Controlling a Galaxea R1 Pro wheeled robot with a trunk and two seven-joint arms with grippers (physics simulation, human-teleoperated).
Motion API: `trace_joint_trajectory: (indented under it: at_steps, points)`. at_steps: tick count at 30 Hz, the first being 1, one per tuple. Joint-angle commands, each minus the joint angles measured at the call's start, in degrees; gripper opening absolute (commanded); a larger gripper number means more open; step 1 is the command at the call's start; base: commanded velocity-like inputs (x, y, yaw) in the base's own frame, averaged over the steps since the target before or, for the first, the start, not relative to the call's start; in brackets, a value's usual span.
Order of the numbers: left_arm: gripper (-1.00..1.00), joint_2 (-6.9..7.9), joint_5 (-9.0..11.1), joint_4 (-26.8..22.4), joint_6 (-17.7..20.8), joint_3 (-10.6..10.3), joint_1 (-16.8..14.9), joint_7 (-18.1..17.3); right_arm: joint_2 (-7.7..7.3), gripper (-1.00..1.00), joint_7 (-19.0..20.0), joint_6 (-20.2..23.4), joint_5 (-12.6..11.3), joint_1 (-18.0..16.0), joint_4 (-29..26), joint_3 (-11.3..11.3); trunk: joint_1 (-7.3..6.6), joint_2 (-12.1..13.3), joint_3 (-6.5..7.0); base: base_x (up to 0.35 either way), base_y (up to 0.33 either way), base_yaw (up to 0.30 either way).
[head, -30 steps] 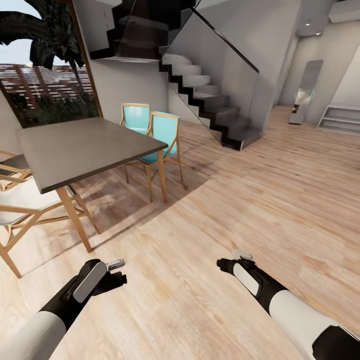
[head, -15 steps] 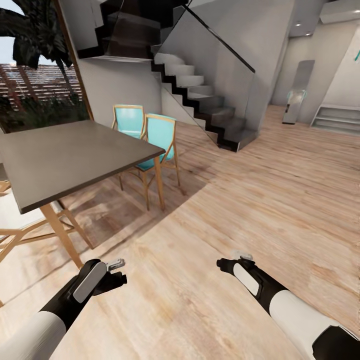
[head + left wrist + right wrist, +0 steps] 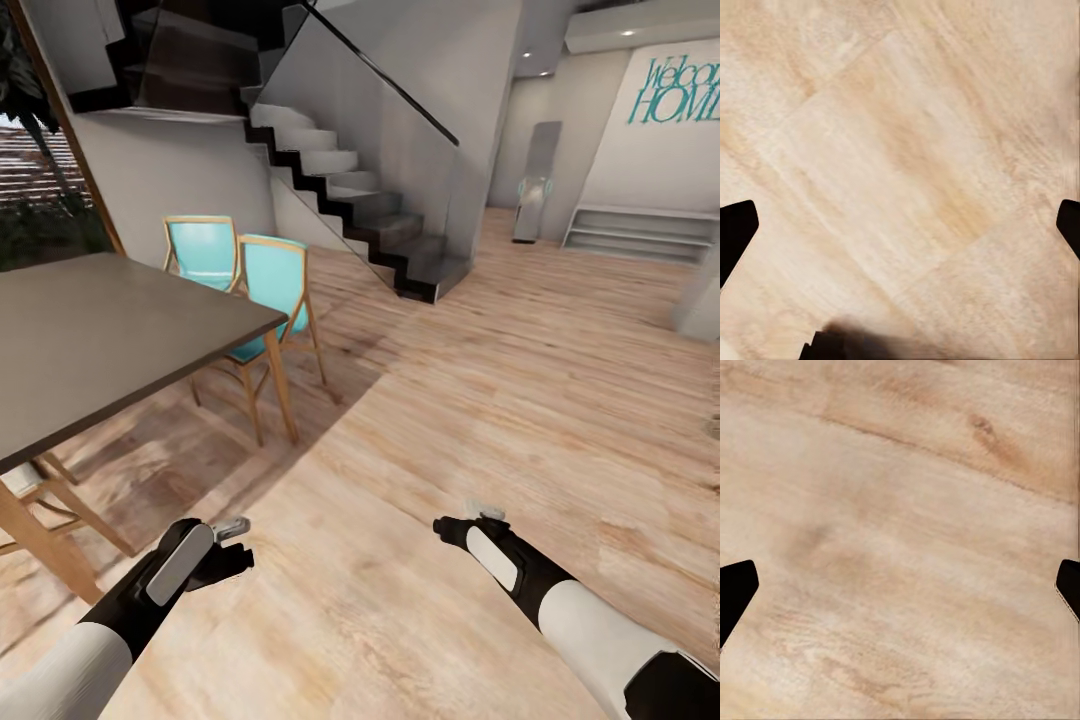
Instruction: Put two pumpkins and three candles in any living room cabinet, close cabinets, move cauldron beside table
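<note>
We see a pale wood-plank floor [image 3: 480, 400] spanning the room, its boards running diagonally. On it at the left stands a dining table with a dark grey tabletop [image 3: 110, 330] on tapered wooden legs; the surface bears nothing. Two turquoise chairs [image 3: 265, 290] with wooden frames rest on the floor just beside its far edge. A dark-stepped staircase [image 3: 380, 220] meets the floor behind them.
</note>
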Motion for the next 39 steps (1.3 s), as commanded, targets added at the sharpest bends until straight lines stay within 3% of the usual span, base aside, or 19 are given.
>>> trace_joint_trajectory:
  at_steps: [1,39]
  points:
    - [1.00,0.08,0.6,-0.1,0.0,-0.2,0.0,0.6,-0.06,1.00,-0.5,0.1,-0.5,-0.1,-0.1,0.5,0.02,0.0,-0.06,0.309,0.104,-0.284]
    - [1.00,0.08,0.6,-0.1,-0.1,-0.2,0.0,0.6,-0.06,1.00,-0.5,0.1,-0.5,-0.1,-0.1,0.5,0.02,0.0,-0.06,0.313,0.014,-0.284]
